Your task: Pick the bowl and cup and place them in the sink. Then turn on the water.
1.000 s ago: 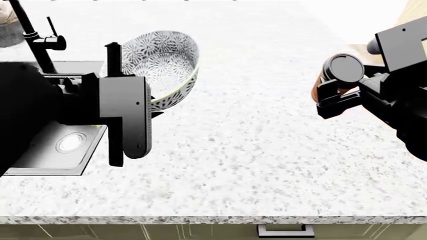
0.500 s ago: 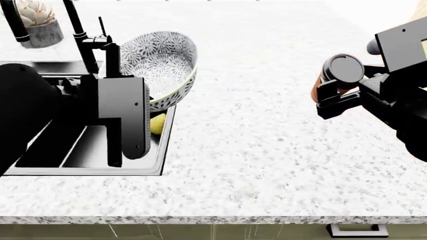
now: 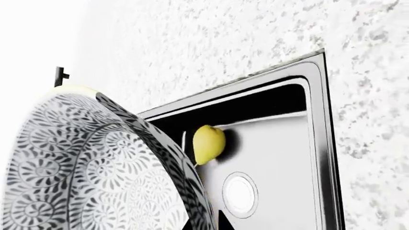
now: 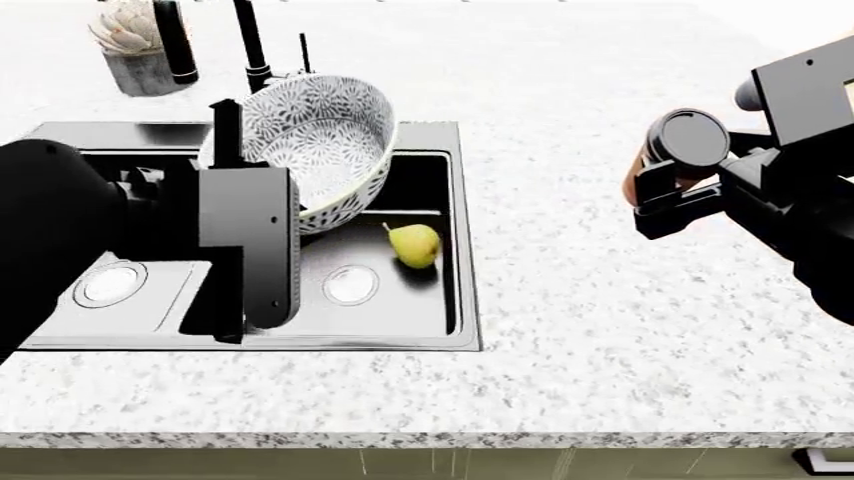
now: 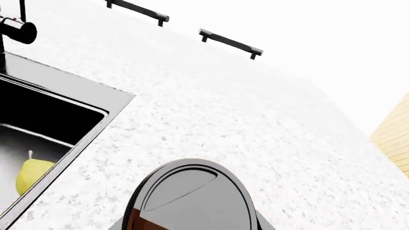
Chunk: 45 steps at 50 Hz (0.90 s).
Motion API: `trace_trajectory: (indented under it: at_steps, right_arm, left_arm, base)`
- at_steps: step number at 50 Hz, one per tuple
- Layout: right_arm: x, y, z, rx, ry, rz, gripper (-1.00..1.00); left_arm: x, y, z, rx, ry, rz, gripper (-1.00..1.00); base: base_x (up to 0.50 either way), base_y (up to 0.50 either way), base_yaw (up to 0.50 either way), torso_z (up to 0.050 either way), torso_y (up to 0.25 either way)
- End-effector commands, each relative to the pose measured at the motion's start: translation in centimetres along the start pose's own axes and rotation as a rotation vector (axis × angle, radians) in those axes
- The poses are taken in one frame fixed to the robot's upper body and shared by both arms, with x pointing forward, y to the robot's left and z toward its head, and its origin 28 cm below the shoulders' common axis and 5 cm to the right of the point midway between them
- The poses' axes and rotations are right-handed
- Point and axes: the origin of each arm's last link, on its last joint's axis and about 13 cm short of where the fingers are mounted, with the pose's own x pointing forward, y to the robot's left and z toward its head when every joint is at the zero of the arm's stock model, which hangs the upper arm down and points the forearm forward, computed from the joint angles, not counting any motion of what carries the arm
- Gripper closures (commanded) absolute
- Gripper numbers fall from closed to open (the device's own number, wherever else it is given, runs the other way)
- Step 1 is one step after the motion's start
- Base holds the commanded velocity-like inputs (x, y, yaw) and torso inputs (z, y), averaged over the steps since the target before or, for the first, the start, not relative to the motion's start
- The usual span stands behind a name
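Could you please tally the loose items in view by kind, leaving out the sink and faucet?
Bowl: 1
Cup: 1
Pear: 1
Succulent pot: 1
Total: 4

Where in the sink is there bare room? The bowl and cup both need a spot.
The left basin, around its drain, looks bare where the left arm doesn't hide it. The right basin is tighter: a pear lies beside its drain, under the held bowl. The cup is held over open counter right of the sink.
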Motion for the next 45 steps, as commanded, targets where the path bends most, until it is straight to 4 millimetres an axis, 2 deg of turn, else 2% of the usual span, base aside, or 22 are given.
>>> trace_trajectory:
  at_steps: [1, 45]
  right_arm:
    - [-0.13, -0.27, 0.18, -0.006, -0.013, -0.024, 1.00]
    - [-0.18, -0.47, -0.24, 0.011, -0.006, -0.040, 1.00]
  left_arm:
    - [-0.02, -0.18, -0.13, 0.008, 0.005, 0.008, 1.00]
    - [0.26, -0.39, -0.12, 0.007, 0.005, -0.007, 1.00]
  base:
    - [0.00, 0.50, 0.00, 0.000, 0.010]
    - [0.00, 0.50, 0.00, 0.000, 0.001]
